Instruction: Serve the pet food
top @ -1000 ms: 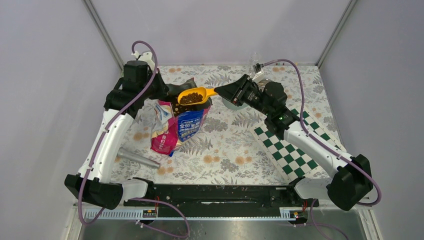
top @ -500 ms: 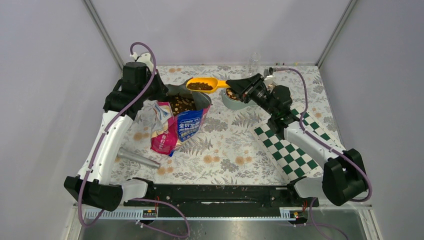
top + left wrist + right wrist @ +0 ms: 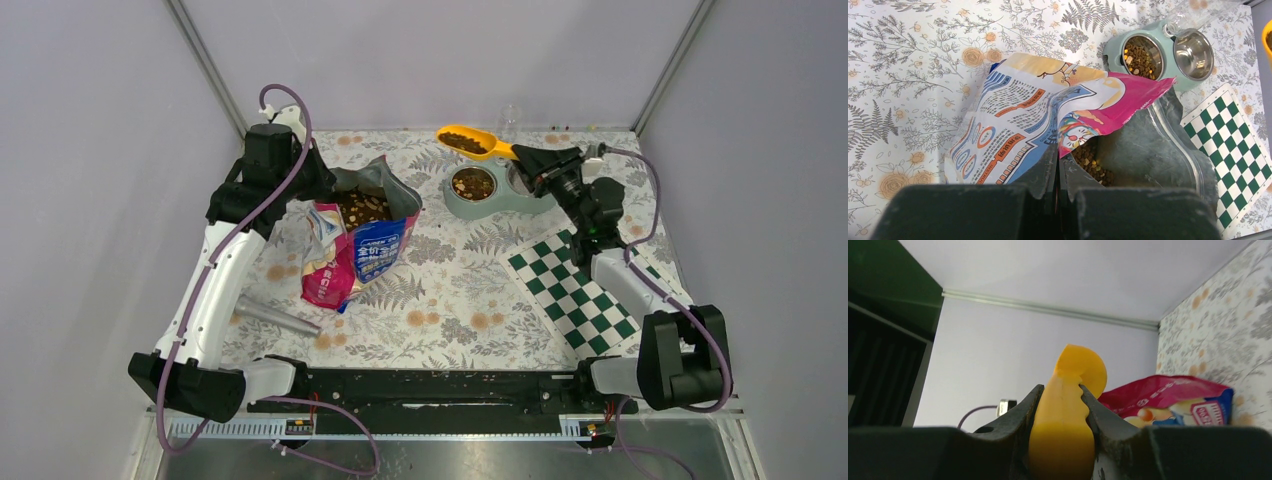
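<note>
The pet food is in three places: inside the open bag (image 3: pixel 362 207), in the orange scoop (image 3: pixel 465 141), and in the left bowl (image 3: pixel 472 184) of the teal double feeder (image 3: pixel 500 203). My right gripper (image 3: pixel 522 157) is shut on the scoop handle (image 3: pixel 1063 435) and holds the filled scoop level, just behind the feeder. My left gripper (image 3: pixel 318 186) is shut on the rim of the glossy cartoon-printed bag (image 3: pixel 1023 107), keeping it upright and open; kibble (image 3: pixel 1093 162) shows inside. The feeder's steel right bowl (image 3: pixel 1193 47) is empty.
A green-and-white checkered mat (image 3: pixel 575 290) lies at the right. A metal cylinder (image 3: pixel 275 318) lies near the front left. A clear bottle (image 3: pixel 508 118) stands by the back wall behind the feeder. Enclosure walls stand on three sides.
My right gripper carried the filled scoop from above the bag rightward and back, to behind the feeder. The left arm and the bag have not moved.
</note>
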